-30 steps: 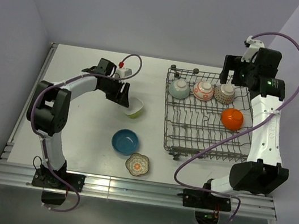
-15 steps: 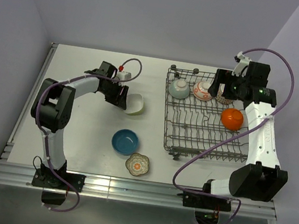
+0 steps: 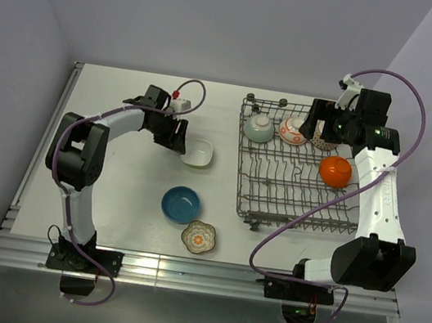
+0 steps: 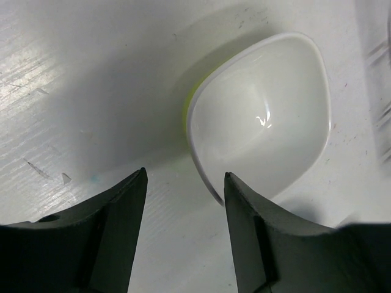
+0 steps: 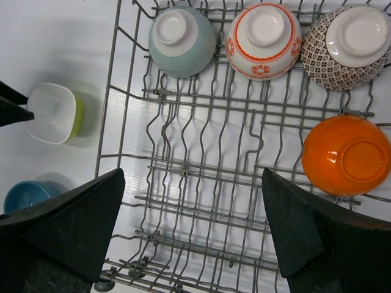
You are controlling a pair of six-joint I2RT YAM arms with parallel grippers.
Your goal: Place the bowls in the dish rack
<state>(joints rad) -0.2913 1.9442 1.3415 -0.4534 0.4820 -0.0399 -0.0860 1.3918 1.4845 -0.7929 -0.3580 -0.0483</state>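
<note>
The left gripper (image 4: 185,174) stands partly open and holds nothing. One finger (image 4: 244,232) is just at the rim of the white squarish bowl (image 4: 263,116), which sits upright on the table (image 4: 91,73) at the gripper's one o'clock. The right gripper (image 5: 192,177) gapes wide and empty above the dish rack (image 3: 298,193).

From above, the right arm (image 3: 368,166) hides part of the brown-patterned bowl (image 5: 345,46). In the right wrist view, a finger (image 5: 67,226) covers part of the blue bowl (image 5: 24,194).
</note>
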